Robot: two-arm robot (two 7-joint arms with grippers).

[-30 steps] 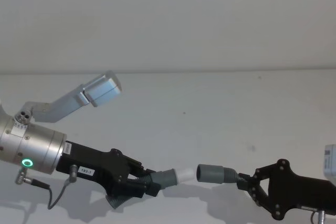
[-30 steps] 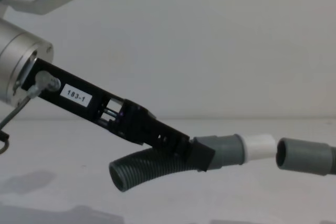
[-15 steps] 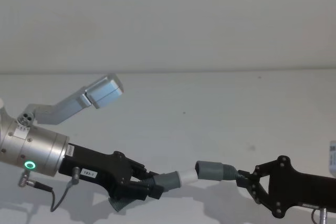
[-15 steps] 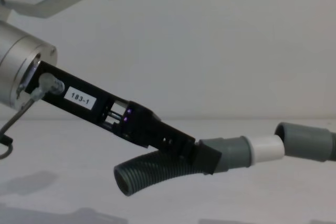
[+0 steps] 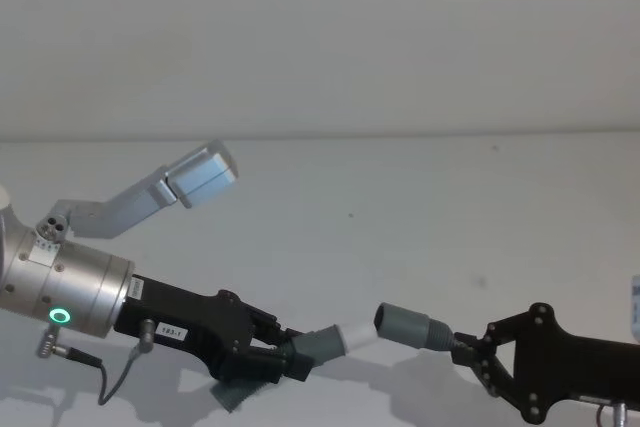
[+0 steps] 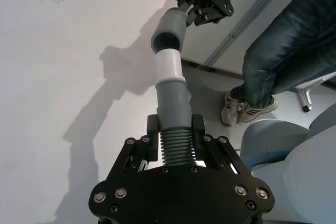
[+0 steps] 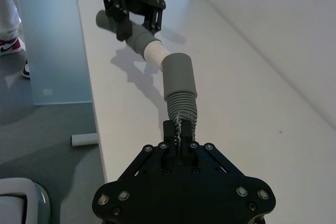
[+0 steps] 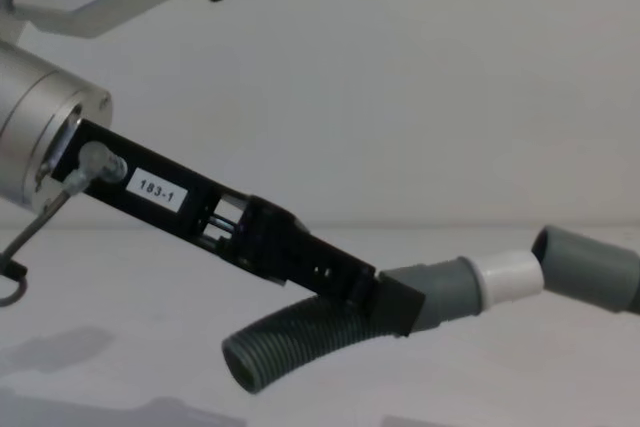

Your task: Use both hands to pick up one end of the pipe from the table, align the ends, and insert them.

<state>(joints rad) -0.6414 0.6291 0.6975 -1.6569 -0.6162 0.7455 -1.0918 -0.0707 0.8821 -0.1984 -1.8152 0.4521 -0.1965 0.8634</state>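
My left gripper is shut on the dark ribbed pipe just behind the grey cuff with the white tip. That pipe's loose end droops below the jaws. My right gripper is shut on the ribbed part behind the plain grey socket cuff. Both ends hang above the white table. The white tip meets the mouth of the socket at a slight angle. In the left wrist view the tip sits against the socket's open rim.
A silver camera bracket sticks out above my left wrist. Beyond the table's edge a person's leg in jeans stands beside a grey chair. The table's edge runs along the floor side in the right wrist view.
The gap between the white tip and the socket has closed. The left gripper moved right with its cuff, and the tip now touches the socket's mouth.
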